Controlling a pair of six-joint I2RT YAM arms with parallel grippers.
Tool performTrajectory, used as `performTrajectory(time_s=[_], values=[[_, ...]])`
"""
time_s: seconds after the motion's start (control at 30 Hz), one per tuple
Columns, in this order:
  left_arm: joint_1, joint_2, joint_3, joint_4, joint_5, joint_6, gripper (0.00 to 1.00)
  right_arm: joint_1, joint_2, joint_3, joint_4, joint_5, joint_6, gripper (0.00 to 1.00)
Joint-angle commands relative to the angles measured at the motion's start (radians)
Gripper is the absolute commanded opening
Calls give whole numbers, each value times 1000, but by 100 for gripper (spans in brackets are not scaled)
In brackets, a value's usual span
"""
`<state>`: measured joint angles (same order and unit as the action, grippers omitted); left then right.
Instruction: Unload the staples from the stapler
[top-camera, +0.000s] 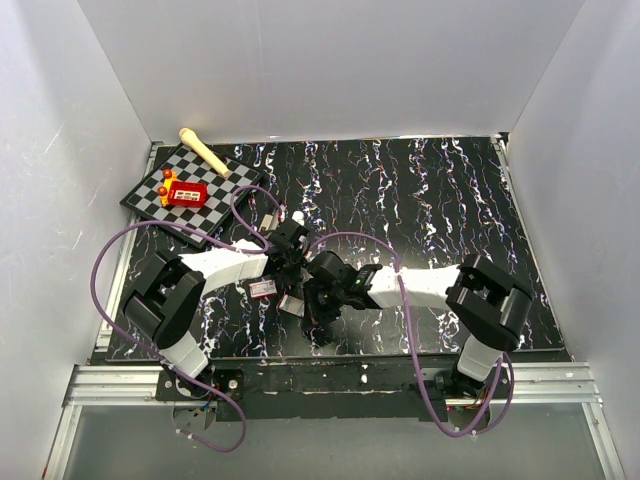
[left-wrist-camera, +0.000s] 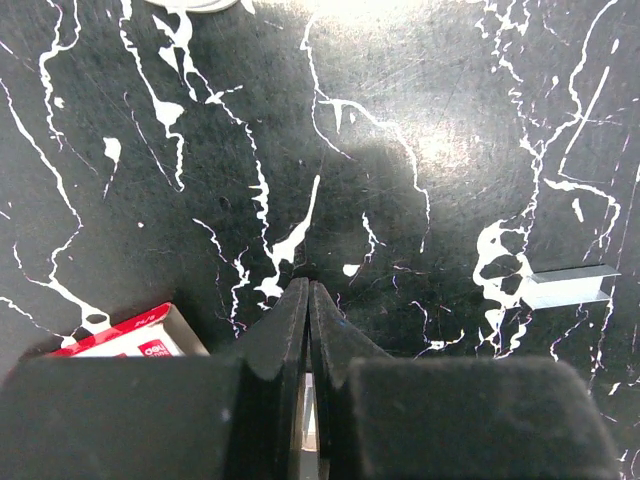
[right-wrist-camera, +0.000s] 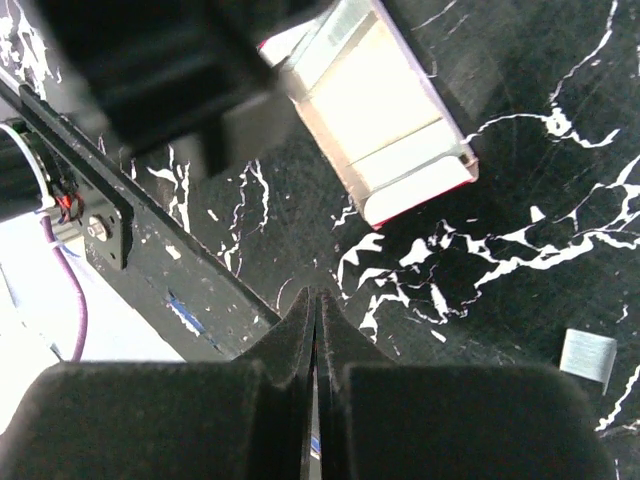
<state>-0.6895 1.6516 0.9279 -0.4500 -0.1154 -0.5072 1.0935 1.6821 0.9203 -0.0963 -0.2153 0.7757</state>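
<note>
Both grippers are clenched on nothing. The left gripper (left-wrist-camera: 307, 295) has its dark fingers pressed tip to tip just above the marbled black table (top-camera: 450, 200). The right gripper (right-wrist-camera: 317, 300) is closed the same way, its tips low over the table's near part.

The staples (left-wrist-camera: 565, 285) lie flat on the table as a short silvery strip. In the left wrist view they are off to the right of the closed fingertips and well apart from them. In the right wrist view they show at the lower right, also untouched.

A small red-and-white box (right-wrist-camera: 390, 130) sits ahead of the right fingertips, open, with a pale inside. A blurred dark mass partly covers its upper left. Another red-and-white box shows at the lower left of the left wrist view, close beside that gripper's body.

From above, each arm rises from its base to a bent elbow. The white forearms then stretch inward until the two wrists crowd together over the near middle of the table. Purple cables (top-camera: 100, 270) loop off both arms.

At the far left corner lies a chessboard (top-camera: 150, 195) with a red object (top-camera: 187, 193) on it. A cream stick (top-camera: 205, 151) rests across its far edge.
</note>
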Motion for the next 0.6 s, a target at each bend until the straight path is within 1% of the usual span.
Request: performTrajectory(time_s=[0.0, 0.23, 0.57], values=[[1, 0, -18, 5, -23, -10, 0, -15, 28, 32, 43, -53, 28, 1], [1, -9, -43, -4, -15, -19, 0, -33, 65, 40, 33, -73, 51, 1], [1, -70, -116, -3, 17, -65, 0, -50, 82, 41, 9, -44, 82, 1]])
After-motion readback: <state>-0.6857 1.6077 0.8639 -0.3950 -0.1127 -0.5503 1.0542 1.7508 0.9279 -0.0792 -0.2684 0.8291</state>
